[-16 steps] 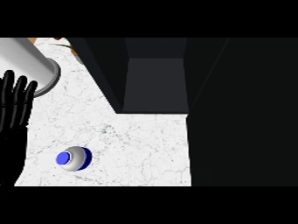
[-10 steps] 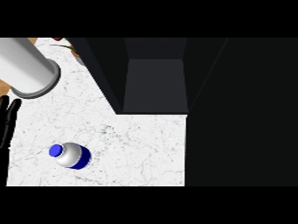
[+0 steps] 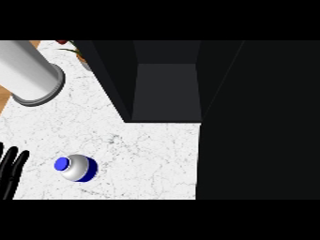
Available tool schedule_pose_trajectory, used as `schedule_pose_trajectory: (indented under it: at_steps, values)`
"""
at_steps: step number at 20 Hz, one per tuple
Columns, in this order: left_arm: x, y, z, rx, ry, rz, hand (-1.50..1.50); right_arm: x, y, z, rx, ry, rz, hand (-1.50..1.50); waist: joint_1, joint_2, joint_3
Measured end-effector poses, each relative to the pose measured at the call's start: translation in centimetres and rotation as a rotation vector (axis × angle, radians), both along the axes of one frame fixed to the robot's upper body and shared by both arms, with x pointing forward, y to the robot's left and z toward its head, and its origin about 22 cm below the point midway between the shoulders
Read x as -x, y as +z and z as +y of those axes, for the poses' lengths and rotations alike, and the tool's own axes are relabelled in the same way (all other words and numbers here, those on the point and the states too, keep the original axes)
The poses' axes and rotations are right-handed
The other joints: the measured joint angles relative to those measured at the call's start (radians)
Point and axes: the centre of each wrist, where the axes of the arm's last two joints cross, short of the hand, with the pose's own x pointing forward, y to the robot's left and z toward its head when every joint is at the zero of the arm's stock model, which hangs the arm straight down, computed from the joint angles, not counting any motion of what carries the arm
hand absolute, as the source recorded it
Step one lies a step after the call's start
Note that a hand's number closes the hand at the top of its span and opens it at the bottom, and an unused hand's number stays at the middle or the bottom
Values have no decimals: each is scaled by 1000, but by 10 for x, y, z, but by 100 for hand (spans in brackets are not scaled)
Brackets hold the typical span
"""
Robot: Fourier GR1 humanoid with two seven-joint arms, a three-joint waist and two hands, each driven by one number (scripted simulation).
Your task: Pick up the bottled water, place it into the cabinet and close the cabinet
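The bottled water (image 3: 76, 168) stands upright on the white marbled bench (image 3: 141, 154), seen almost straight from above, so only its blue cap, grey shoulder and a sliver of blue lower body show; the rest of it is hidden beneath its own top. It sits near the bench's lower left part, free of any hand. Just to its left, apart from it, the left hand (image 3: 2, 173) shows at the view's lower left edge, its fingers (image 3: 10, 161) straight, close together and pointing up, holding nothing; the palm and forearm are cut off by the edge. Farther up the bench, the dark cabinet (image 3: 166, 89) stands with its inside in shadow, hard to make out. A large grey cylinder (image 3: 24, 70) leans in at the upper left, its top cut off. The right hand shows nowhere.
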Motion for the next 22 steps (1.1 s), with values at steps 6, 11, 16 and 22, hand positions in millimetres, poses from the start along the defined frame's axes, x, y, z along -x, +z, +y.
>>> schedule_pose_trajectory:
  at_steps: [6, 11, 16, 22]
  values:
    - [24, -1, -4, -7, 27, 48, -150, 12, -1, 4, -21, 10, 44, -150, 1, 0, 0]
    - [30, -19, 0, -22, 62, 69, -150, 23, -7, 6, -23, 24, 69, -150, -3, 0, 0]
    - [27, -34, 4, -24, 108, 74, -150, 35, -13, 2, -14, 13, 74, -150, -8, 0, 0]
    - [18, -64, 18, -33, 190, 95, -150, 46, -18, -1, -6, 9, 81, -150, -12, 1, -1]
